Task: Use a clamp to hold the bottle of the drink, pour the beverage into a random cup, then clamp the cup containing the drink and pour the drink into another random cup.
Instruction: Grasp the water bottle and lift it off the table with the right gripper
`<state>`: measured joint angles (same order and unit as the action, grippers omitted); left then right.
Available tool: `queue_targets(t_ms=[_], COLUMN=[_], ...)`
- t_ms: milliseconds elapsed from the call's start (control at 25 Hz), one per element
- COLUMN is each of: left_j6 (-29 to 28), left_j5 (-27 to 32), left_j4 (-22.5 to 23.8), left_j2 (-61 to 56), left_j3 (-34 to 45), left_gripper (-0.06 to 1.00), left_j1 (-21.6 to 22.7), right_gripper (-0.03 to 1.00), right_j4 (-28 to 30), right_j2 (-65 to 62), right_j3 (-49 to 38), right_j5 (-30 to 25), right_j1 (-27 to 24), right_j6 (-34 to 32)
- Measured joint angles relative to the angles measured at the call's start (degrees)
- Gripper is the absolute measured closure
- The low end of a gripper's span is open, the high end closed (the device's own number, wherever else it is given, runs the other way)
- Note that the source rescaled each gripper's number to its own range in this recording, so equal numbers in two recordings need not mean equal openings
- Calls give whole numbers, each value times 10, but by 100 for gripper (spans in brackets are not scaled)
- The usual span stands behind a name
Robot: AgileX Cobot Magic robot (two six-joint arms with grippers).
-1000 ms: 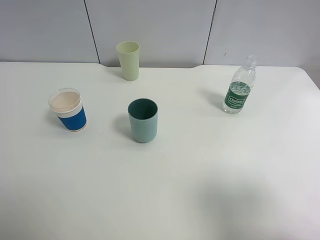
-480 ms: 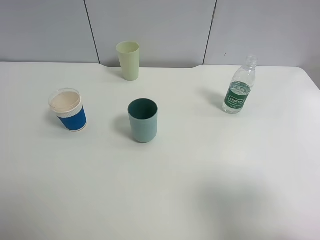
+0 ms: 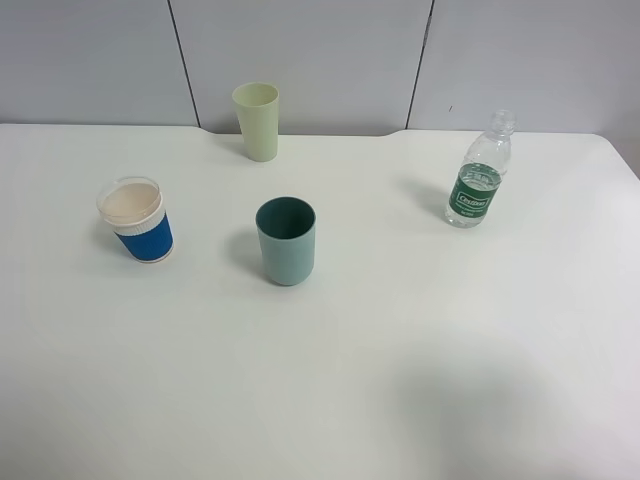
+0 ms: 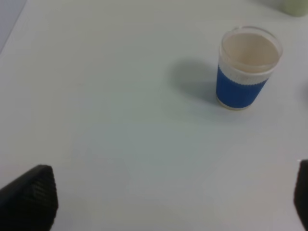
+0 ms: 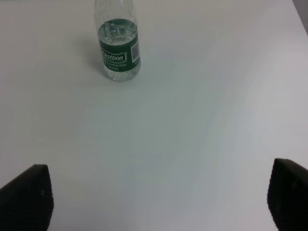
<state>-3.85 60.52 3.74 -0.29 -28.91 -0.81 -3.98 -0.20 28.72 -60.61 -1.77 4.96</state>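
The bottle of the drink point(image 3: 478, 172) stands upright at the back right of the white table point(image 3: 400, 360), clear with a dark green label. My right gripper point(image 5: 156, 197) is open, its dark fingertips point(image 5: 26, 195) wide apart with nothing between them, and the bottle point(image 5: 118, 48) stands well ahead of it. The teal-green cup point(image 3: 286, 242) sits upright near the middle. At the left stands the blue-sleeved paper cup point(image 3: 136, 220). My left gripper point(image 4: 166, 202) is open and holds nothing, with the blue-sleeved cup point(image 4: 246, 70) some way ahead. Neither arm shows in the high view.
A pale yellow-green tumbler point(image 3: 257, 121) stands at the back of the table, near the grey wall panels point(image 3: 300, 50). The table's right edge runs well to the right of the bottle.
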Motion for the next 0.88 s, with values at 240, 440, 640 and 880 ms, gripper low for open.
queue_targets(t_ms=[240, 440, 640, 880], left_j6=[0, 0, 0, 0], left_j5=[0, 0, 0, 0], left_j4=[0, 0, 0, 0], left_j2=[0, 0, 0, 0], left_j3=[0, 0, 0, 0], left_gripper=[-6, -6, -6, -6], left_j1=[0, 0, 0, 0], right_gripper=[21, 21, 21, 21], right_j4=[0, 0, 0, 0], right_j2=[0, 0, 0, 0], right_j3=[0, 0, 0, 0], right_j5=[0, 0, 0, 0], right_j1=[0, 0, 0, 0], right_j6=[0, 0, 0, 0])
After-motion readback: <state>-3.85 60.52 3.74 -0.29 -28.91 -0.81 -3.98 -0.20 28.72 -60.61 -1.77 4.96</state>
